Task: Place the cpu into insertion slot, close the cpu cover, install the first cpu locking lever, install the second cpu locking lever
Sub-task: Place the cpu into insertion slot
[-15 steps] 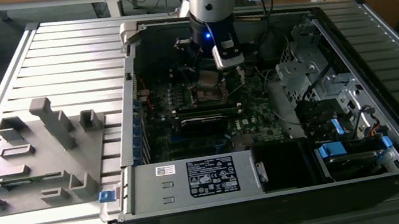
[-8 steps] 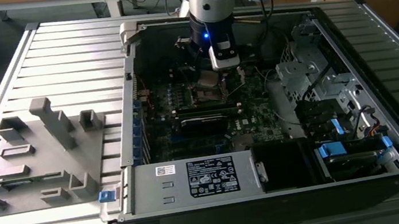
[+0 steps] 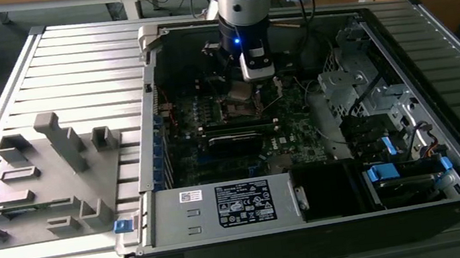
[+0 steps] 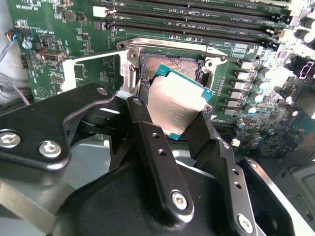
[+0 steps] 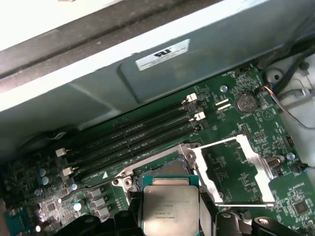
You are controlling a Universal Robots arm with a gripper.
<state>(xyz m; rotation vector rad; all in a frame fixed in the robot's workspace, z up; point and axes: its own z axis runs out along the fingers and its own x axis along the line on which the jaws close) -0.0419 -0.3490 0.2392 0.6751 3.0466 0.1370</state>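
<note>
My gripper (image 4: 170,112) is shut on the cpu (image 4: 178,104), a small silver-beige square chip pinched at two opposite edges between the black fingers (image 4: 147,132). The chip hangs tilted just above the insertion slot (image 4: 170,65), whose dark pin field and silvery rim show beyond it. In the first wrist view the cpu (image 5: 170,206) covers part of the insertion slot (image 5: 167,172). The cpu cover (image 5: 205,174) is swung open and lies flat beside the socket, as a silvery frame (image 4: 74,69). In the exterior view the gripper (image 3: 251,83) reaches down into the computer case over the motherboard.
Long black memory slots (image 5: 133,137) run beside the socket. The open computer case (image 3: 151,139) has walls all around, a power supply (image 3: 222,207) at the front, and drive bays and cables (image 3: 369,97) on the exterior view's right. A grey fixture (image 3: 49,173) sits outside on the slatted table.
</note>
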